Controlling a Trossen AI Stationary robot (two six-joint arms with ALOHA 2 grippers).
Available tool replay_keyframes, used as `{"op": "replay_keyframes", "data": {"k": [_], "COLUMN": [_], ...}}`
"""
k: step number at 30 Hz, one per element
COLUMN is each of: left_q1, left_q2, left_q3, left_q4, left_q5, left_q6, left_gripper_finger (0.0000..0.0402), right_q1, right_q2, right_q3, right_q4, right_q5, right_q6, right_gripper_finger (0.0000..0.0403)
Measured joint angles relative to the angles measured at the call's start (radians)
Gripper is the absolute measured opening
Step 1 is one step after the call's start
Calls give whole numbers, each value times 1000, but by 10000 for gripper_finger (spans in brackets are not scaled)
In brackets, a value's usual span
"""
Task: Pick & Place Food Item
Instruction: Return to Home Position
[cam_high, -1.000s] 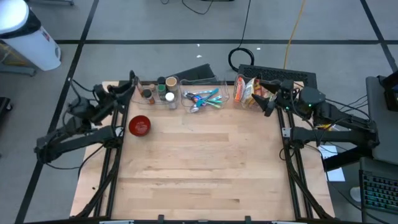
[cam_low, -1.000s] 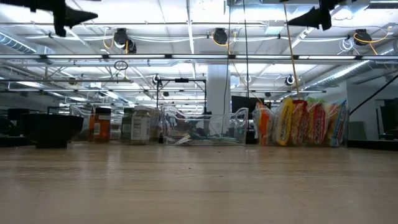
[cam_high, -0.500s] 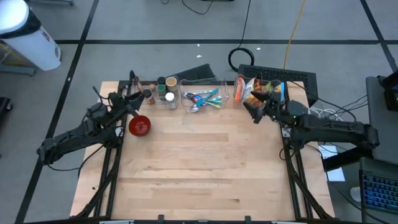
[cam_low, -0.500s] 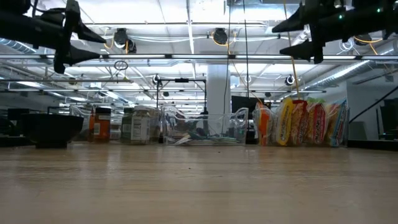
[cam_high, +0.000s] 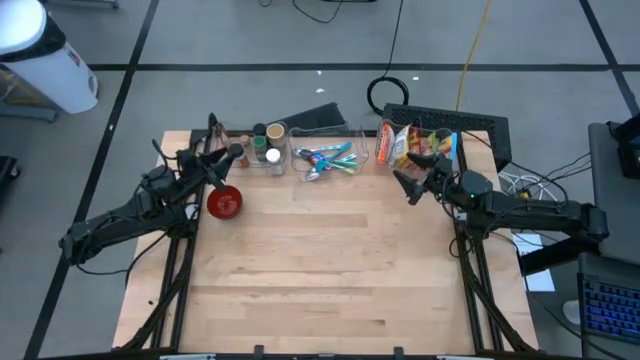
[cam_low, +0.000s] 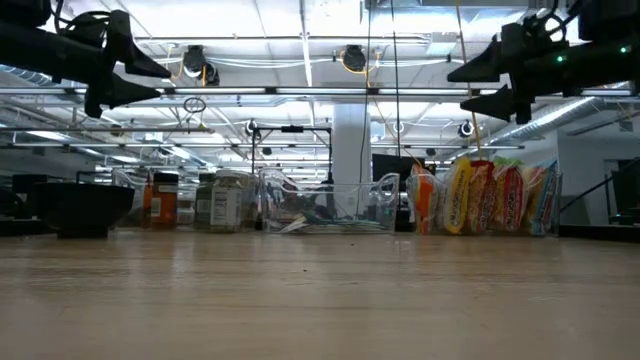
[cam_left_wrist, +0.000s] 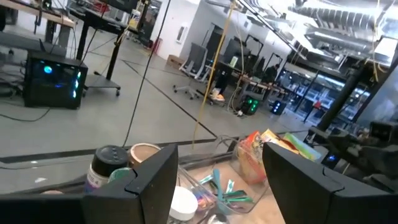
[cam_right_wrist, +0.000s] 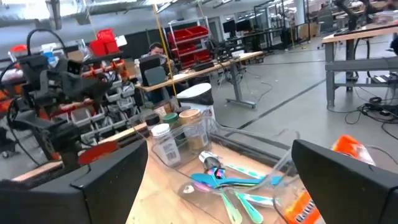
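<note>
Hovering agape: left claw (cam_high: 229, 161), right claw (cam_high: 404, 174); labels on bottles (cam_high: 272, 154) illegible.

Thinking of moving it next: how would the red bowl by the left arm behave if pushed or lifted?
The red bowl sits low and upright on the wooden table, so a push would probably slide it, not tip it. It looks rigid and shallow, so it is likely light, and a rim pinch should hold.

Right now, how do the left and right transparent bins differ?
The left bin holds upright seasoning bottles; the right bin holds colourful noodle packs standing on edge. A red bowl sits near the left bin, none near the right bin. Both are clear and stand along the far edge of the table. Left gripper and right gripper hang open above.
</note>
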Motion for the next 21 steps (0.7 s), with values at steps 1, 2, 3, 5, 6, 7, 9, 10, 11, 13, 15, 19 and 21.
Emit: {"op": "replay_keyframes", "data": {"k": [1,2,3,5,6,7,9,10,11,13,15,19,21], "left_q1": [0,0,0,0,0,0,0,0,0,0,0,0,0], "left_q2": [0,0,0,-1,-1,-1,-1,-1,-1,-1,-1,-1,-1], "left_q3": [0,0,0,0,0,0,0,0,0,0,0,0,-9], "left_q4": [1,3,9,27,34,36,38,38,36,11,-23,-48,-47], "left_q5": [-1,-1,0,3,7,10,10,10,10,10,10,9,9], "left_q6": [-7,-1,20,73,98,118,140,146,151,154,144,143,147], "left_gripper_finger": [241,241,241,241,241,241,241,241,241,241,241,241,241], "right_q1": [0,0,0,0,0,0,0,0,0,0,0,0,0], "right_q2": [-13,-29,-48,-88,-109,-128,-164,-178,-190,-210,-226,-251,-260], "right_q3": [-12,-23,-32,-50,-58,-66,-79,-83,-86,-93,-102,-127,-144], "right_q4": [-1,-1,-1,1,0,0,0,-2,-3,-11,-27,-22,-23], "right_q5": [14,19,30,39,40,40,40,41,41,41,41,40,40], "right_q6": [1,4,4,4,4,3,1,0,0,-7,-19,-19,-19], "right_gripper_finger": [393,393,393,393,393,393,393,393,393,393,393,393,393]}}
